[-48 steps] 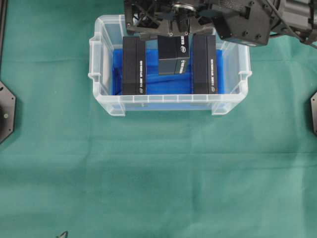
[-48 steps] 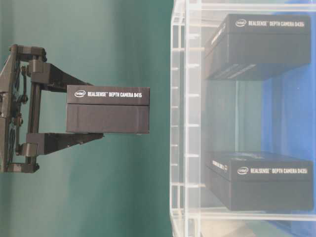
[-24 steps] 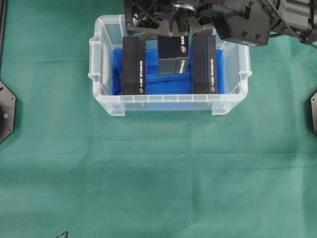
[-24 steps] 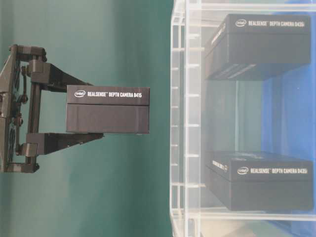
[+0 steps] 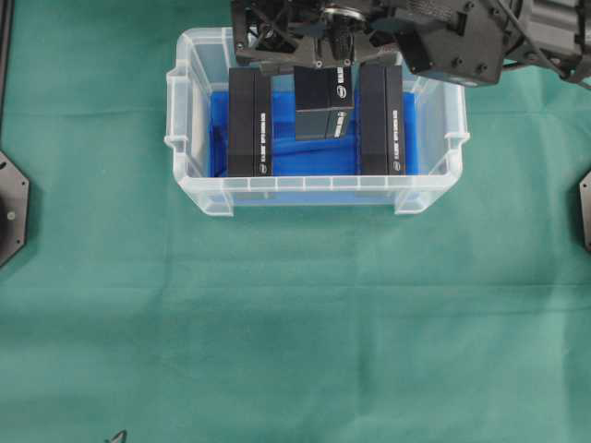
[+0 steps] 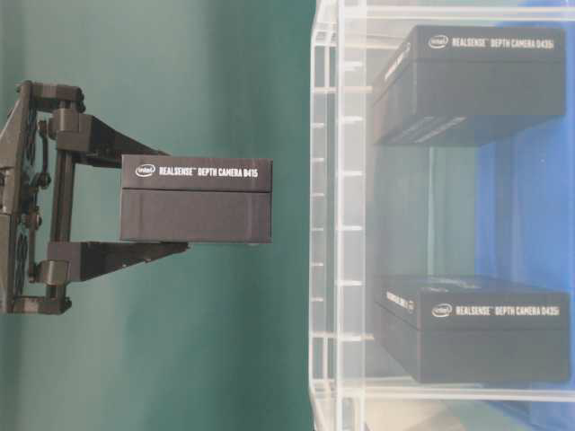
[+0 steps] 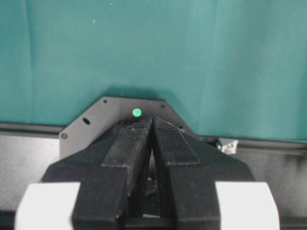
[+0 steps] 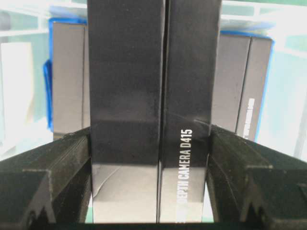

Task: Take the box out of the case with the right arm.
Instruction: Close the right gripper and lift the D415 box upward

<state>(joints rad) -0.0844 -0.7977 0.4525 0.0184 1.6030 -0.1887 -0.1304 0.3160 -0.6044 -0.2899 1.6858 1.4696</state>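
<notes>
Box [image 6: 196,199] clamped by its two long sides in right claw [image 6: 135,199], clear above rim of case [image 5: 319,192], ready to carry aside; left claw [image 7: 152,136] clenched, idle over desk [image 5: 295,323].

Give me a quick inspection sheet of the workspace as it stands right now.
Surface: green cloth, flat.
Job's things: clear case with blue lining; D415 box held clear of the case rim; two more black boxes lie inside.
Clutter: nothing seen.
Grippers: right gripper shut on the D415 box, fingers on both sides; left gripper shut, nothing held, parked over its base plate.
Cables: black cable along the right arm.
Surroundings: black base plates at both cloth edges.
</notes>
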